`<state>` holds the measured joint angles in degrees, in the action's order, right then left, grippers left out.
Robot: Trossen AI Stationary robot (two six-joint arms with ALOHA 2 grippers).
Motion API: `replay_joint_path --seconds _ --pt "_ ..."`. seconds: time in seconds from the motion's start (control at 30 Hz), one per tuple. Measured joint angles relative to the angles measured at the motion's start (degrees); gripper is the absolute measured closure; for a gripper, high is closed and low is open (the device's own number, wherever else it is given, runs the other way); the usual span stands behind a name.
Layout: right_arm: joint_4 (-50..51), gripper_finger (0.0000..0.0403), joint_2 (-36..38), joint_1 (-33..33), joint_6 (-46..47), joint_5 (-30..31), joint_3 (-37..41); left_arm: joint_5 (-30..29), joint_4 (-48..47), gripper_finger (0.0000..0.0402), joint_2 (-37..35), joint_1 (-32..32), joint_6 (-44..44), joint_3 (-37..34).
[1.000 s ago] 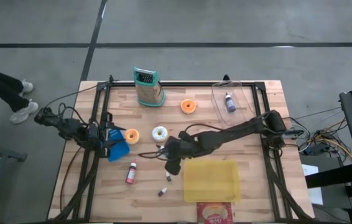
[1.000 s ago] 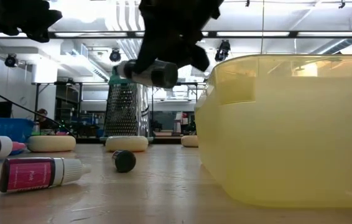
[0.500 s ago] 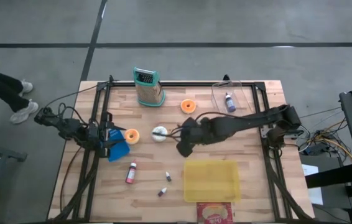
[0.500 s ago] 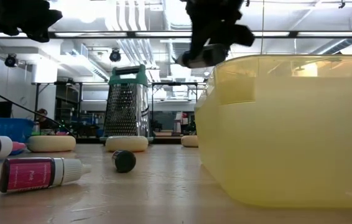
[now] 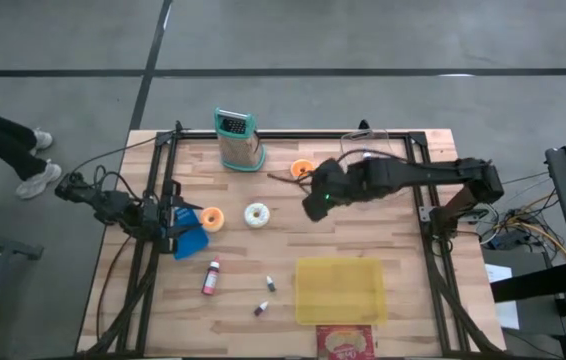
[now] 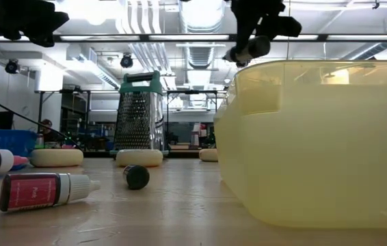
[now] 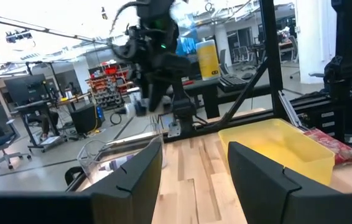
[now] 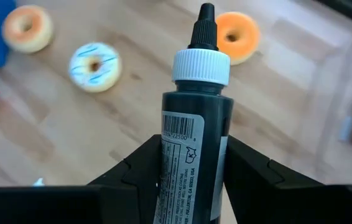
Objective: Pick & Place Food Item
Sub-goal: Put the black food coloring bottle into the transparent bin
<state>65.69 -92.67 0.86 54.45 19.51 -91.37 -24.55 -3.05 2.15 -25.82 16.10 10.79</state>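
My right gripper (image 5: 315, 205) hangs above the table near the orange donut (image 5: 301, 168), shut on a dark dropper bottle (image 8: 194, 143) with a white cap and black tip. In the low view the bottle (image 6: 249, 49) shows high above the yellow tray (image 6: 316, 137). A white-frosted donut (image 5: 256, 214) and a yellow-orange donut (image 5: 211, 218) lie flat on the wood. My left gripper (image 7: 193, 168) waits open at the table's left side (image 5: 173, 220), with nothing between its fingers. My right gripper pinches the dark bottle's labelled body (image 8: 191, 158) between its two fingers (image 8: 140, 168), below the white cap. The bottle lies along the fingers, its tip pointing out past them. The fingers slant down from above, and the bottle is tilted and clear of the table.
A metal grater (image 5: 237, 140) stands at the far edge. A clear container (image 5: 363, 135) sits far right, partly under my right arm. The yellow tray (image 5: 338, 290) and a red packet (image 5: 345, 342) lie near right. A pink bottle (image 5: 210, 276) and two small bottles (image 5: 271, 284) lie near the middle.
My right gripper has risen with the dark bottle and gone toward the table's far and right edges, from beside the yellow tray's left end to a spot by the orange donut. Its wrist has rolled on the way. The bottle stays held and clear of the table.
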Motion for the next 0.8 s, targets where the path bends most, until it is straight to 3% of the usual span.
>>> replay_joint_path --seconds 0.37,0.8 --pt "8.5 0.0259 4.2 -12.5 -1.4 2.6 0.0 -0.1 -0.1 0.0213 0.0 0.0 0.0 0.0" --pt "10.8 0.0259 5.4 -27.8 -16.7 4.5 0.3 -0.1 0.0 0.0213 0.0 0.0 0.0 0.0"
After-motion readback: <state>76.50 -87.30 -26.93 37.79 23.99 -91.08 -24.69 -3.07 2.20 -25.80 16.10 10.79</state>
